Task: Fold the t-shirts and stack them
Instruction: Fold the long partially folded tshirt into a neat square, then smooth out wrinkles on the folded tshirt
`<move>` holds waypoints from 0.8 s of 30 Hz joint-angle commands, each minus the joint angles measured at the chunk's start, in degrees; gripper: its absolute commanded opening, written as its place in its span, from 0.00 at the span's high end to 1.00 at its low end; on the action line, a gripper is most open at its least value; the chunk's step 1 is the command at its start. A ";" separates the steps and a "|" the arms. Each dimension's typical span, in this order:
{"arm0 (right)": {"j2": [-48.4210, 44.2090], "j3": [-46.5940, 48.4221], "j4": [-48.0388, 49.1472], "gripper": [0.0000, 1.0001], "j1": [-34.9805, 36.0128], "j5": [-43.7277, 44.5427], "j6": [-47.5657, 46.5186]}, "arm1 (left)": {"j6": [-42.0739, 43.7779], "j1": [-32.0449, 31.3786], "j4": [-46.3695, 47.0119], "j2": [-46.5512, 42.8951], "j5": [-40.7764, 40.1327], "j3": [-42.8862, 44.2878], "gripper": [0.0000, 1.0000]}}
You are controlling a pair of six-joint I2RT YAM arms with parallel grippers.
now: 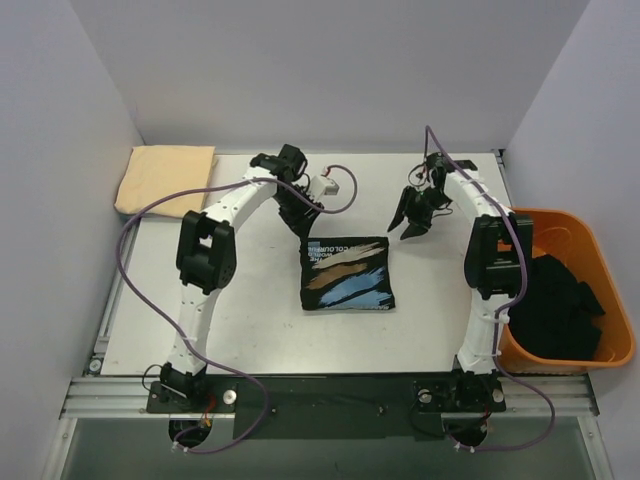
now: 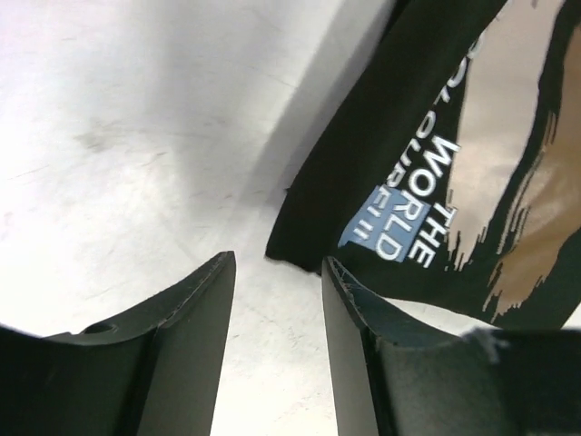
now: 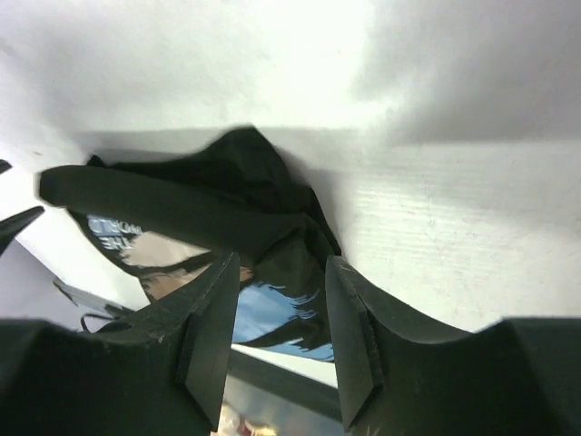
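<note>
A folded black t-shirt with a blue, white and tan brush-stroke print lies at the table's middle; it also shows in the left wrist view and the right wrist view. My left gripper is open and empty just behind the shirt's far left corner. My right gripper is open and empty, raised behind the shirt's far right corner. A folded pale yellow-tan t-shirt lies at the far left corner. Black t-shirts are heaped in the bin.
An orange plastic bin stands at the table's right edge. A small white connector box is mounted on the left wrist. Purple cables loop beside both arms. Grey walls close in the back and sides.
</note>
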 commanded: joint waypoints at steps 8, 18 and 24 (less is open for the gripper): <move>-14.35 -8.12 4.71 0.97 6.59 3.92 -5.44 | -13.20 1.07 12.70 -14.29 5.07 -9.42 0.63; -0.92 -6.21 13.26 1.00 5.82 1.61 0.62 | -20.15 -1.49 28.99 -10.79 4.47 -19.38 0.65; 4.89 -3.74 14.57 1.00 4.41 2.23 3.17 | -24.28 0.44 31.01 -4.37 -0.80 -16.92 0.66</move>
